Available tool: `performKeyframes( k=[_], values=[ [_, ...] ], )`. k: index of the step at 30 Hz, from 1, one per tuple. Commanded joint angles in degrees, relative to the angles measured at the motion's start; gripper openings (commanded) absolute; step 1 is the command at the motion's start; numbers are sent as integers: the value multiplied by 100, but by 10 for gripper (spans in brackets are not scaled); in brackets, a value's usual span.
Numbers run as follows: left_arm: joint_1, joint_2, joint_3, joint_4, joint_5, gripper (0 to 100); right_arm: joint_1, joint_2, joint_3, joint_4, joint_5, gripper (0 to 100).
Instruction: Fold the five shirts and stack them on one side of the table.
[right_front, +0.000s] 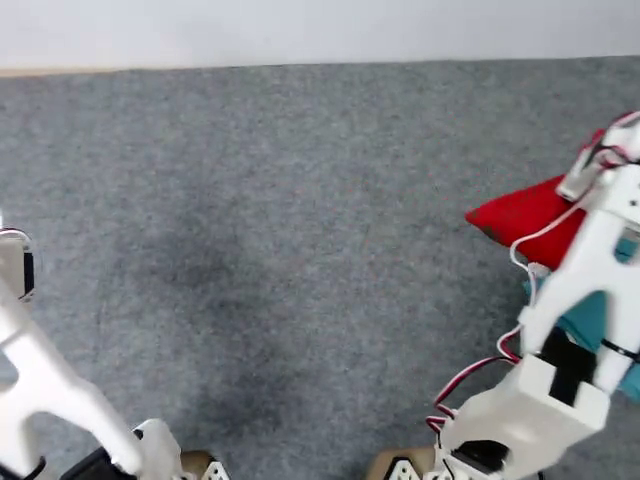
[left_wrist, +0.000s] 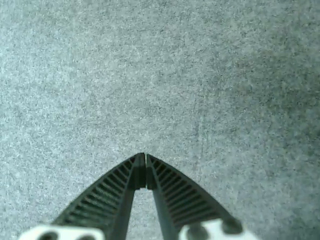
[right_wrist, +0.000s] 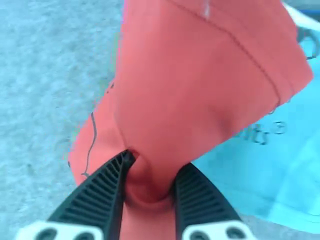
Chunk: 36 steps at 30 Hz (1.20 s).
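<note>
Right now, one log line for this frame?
left gripper: shut, empty | right gripper: shut on red shirt | teal shirt: beside red shirt

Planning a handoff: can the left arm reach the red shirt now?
Probably not. The red shirt is held up at the table's right edge, clamped in the right gripper under that arm; the left arm stands at the opposite edge, left gripper shut.

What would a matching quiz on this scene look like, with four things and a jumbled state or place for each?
Things:
1. left gripper
2. right gripper
3. red shirt
4. light blue shirt

States:
A. lying on the table, partly under another shirt
B. shut on nothing, over the bare grey table
C. clamped on cloth
D. bunched up, pinched between two fingers

Pairs: 1-B, 2-C, 3-D, 4-A
</note>
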Motion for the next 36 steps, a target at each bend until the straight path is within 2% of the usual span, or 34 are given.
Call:
performKeyframes(
  k=[1, 8, 19, 29, 36],
  values=[
    [18, -149, -31, 0, -62, 6, 400, -224, -26, 215, 369, 8],
    [18, -149, -31, 9, -62, 6, 1209, 453, -26, 215, 1020, 8],
    [18, -149, -31, 18, -62, 6, 2158, 549, -26, 215, 2224, 9],
    [18, -149, -31, 26, -62, 6, 2448, 778, -26, 215, 2532, 9],
    [9, -149, -22, 26, -62, 6, 2703, 391, -44, 215, 2558, 9]
  ],
)
